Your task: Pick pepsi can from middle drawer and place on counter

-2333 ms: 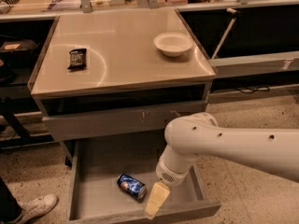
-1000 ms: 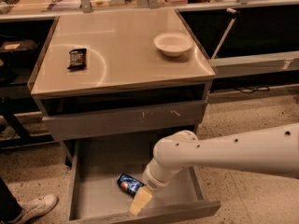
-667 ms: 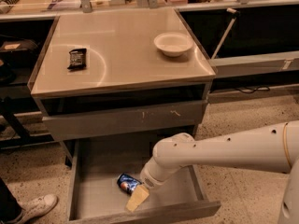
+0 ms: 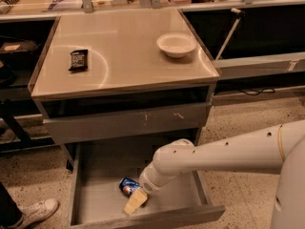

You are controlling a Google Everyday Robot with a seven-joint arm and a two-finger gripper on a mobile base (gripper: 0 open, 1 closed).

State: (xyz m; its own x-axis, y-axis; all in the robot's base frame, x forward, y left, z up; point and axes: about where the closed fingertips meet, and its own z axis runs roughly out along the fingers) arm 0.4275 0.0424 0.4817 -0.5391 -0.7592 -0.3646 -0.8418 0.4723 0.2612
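Note:
The pepsi can [image 4: 127, 185] lies on its side on the floor of the open middle drawer [image 4: 100, 194], near the front middle. My gripper [image 4: 135, 201] reaches down into the drawer from the right on a white arm. Its pale fingertip sits just to the front right of the can, touching or nearly touching it. The can rests on the drawer floor.
The counter top [image 4: 124, 51] above the drawer holds a black snack packet [image 4: 78, 60] at the left and a white bowl [image 4: 176, 44] at the right. A closed grey drawer front [image 4: 128, 120] sits above the open drawer. A person's shoe [image 4: 33, 213] is on the floor at lower left.
My gripper has moved left and down inside the drawer, closing in on the can. The can has not moved.

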